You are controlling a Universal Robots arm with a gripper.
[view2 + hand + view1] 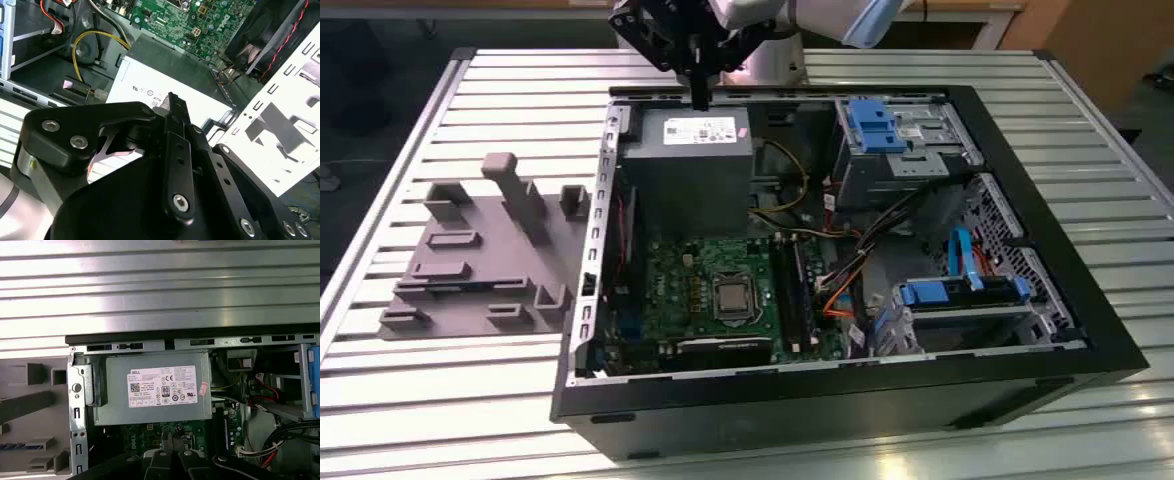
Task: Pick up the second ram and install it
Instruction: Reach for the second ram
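Observation:
A thin dark blue strip that I take for the second ram (22,445) lies in a slot of the grey holder block (480,260) on the exterior view's left, outside the computer case. My gripper (700,95) hangs above the far edge of the grey power supply (687,160), well away from that strip. The black fingers (172,130) are pressed together, and I see nothing between them. In the first wrist view the gripper (169,452) points toward the green motherboard (150,437). The long black memory slots (794,290) run beside the processor socket.
The open black case (1067,300) lies on a slatted metal table (400,130). Blue drive brackets (874,125) and bundles of cables (854,270) crowd the exterior view's right half of the case. A fan (265,35) sits near the case wall.

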